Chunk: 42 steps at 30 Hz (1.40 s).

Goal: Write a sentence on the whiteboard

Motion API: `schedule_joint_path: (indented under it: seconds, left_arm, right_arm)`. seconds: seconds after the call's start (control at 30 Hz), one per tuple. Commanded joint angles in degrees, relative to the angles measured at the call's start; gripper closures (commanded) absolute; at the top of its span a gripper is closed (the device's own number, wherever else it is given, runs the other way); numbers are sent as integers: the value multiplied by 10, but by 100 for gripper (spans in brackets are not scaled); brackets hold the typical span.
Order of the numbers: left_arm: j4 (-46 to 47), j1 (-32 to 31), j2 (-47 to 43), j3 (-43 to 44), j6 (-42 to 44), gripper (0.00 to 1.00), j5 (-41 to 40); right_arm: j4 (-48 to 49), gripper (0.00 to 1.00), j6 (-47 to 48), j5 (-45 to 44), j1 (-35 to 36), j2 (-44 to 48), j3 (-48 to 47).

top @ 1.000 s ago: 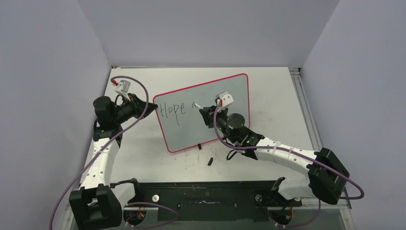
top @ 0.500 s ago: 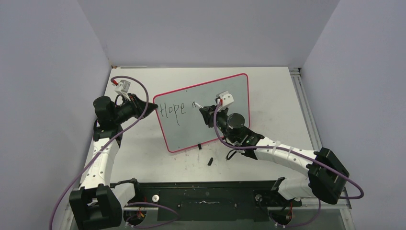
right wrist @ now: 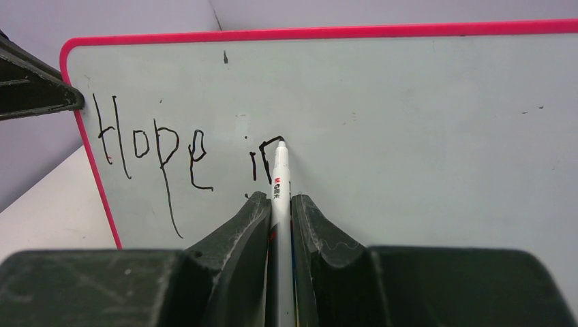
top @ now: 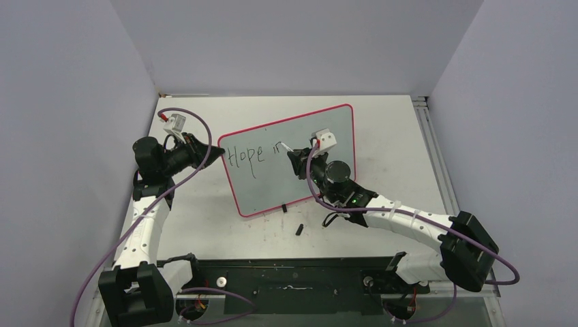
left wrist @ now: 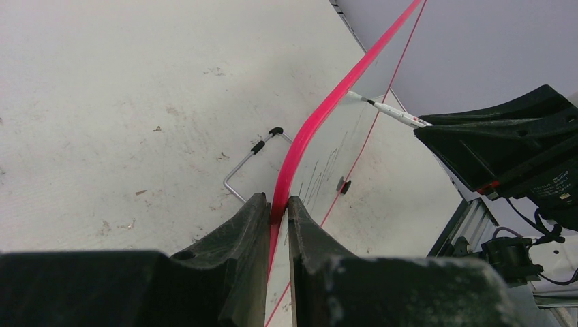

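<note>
Right wrist view: the right claw [right wrist: 281, 199] is clenched on a white pen [right wrist: 279, 174], which sticks straight out between its two fingers. The tip touches the whiteboard [right wrist: 436, 116] at the top of a half-made "n", so the pen is set to draw the next stroke. The sentence [right wrist: 153, 146] is only begun. It reads "Hope", then "i" and part of an "n", in thin black lines near the board's left side. I think most of the writing is left to do, and the wide bare part on the right is room for it.

The left claw [left wrist: 278, 204] is pinched shut on the board's red rim at its left edge. I think it holds the board so it does not slide or tip when the pen pushes. The board stands up from the bench [left wrist: 123, 82], not flat, with a thin wire leg [left wrist: 247, 163] behind it.

Some things are hard to see. The pen's back end is hidden inside the claw. From the left wrist the board shows edge-on, so the letters cannot be read there. In the top view a small black thing [top: 298, 229] lies on the bench near the board, too small to tell what it is.
</note>
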<state>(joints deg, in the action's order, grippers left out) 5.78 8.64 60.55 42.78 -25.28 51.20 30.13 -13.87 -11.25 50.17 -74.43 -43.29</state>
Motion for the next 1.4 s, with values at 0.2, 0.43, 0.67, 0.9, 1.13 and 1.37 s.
schedule_joint_path:
  seconds: [0.2,0.43,0.67,0.9,1.13,1.37]
  left_arm:
    - [2,-2,-5,16,1,88,7]
    - [2,-2,-5,16,1,88,8]
    - [2,-3,-6,16,1,88,7]
    - [3,-3,-7,16,1,88,7]
    - [-2,-3,-7,16,3,88,2]
    - [-7,-2,-7,17,6,88,0]
  right_arm:
    - [-4,95,5,-18,-8,15,13]
    - [-14,95,-3,-14,-8,19,25]
    - [-15,95,-18,-12,-5,26,40]
    - [-18,95,-18,-16,0,32,42]
    - [-38,95,-7,-16,6,68,21]
    - [-56,95,1,-20,-12,89,16]
